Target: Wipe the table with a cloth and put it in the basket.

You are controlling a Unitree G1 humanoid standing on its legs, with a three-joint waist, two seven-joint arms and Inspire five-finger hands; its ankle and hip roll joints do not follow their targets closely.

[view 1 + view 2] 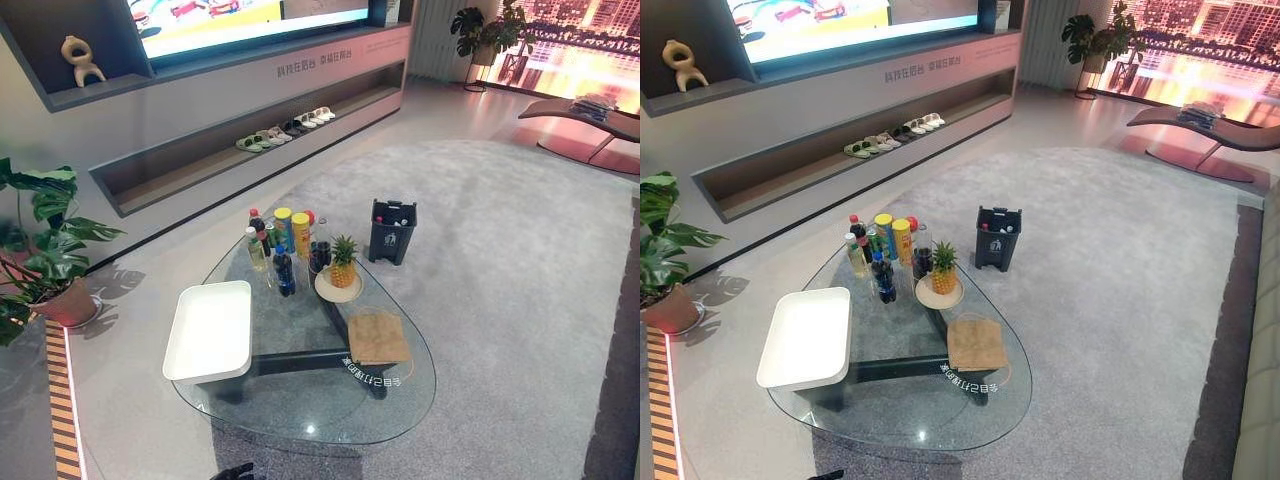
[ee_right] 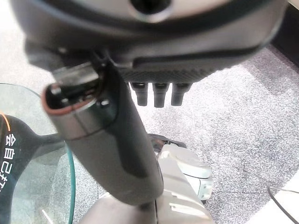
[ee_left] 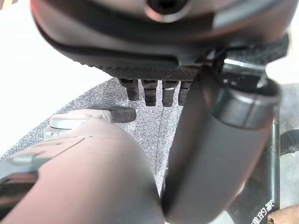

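Left eye view. A glass surface of rounded triangular outline stands on a grey carpet. One brown cloth lies flat and roughly square at about 3 o'clock from the surface's centre, apart from the other things. One white rectangular basket, shallow and tray-like, sits at 9 o'clock. At 12 o'clock stands a cluster of bottles, too closely packed to count, with one pineapple on a round plate beside it. One dark bin stands on the carpet beyond the surface, at 1 o'clock.

Right eye view. The same layout: the cloth lies untouched near the surface's right edge, well apart from the basket. One potted plant stands on the floor at 9 o'clock.

Left wrist view. The left hand hangs over the carpet, fingers straight and relaxed, holding nothing.

Right wrist view. The right hand hangs beside the glass edge, fingers likewise straight, holding nothing.
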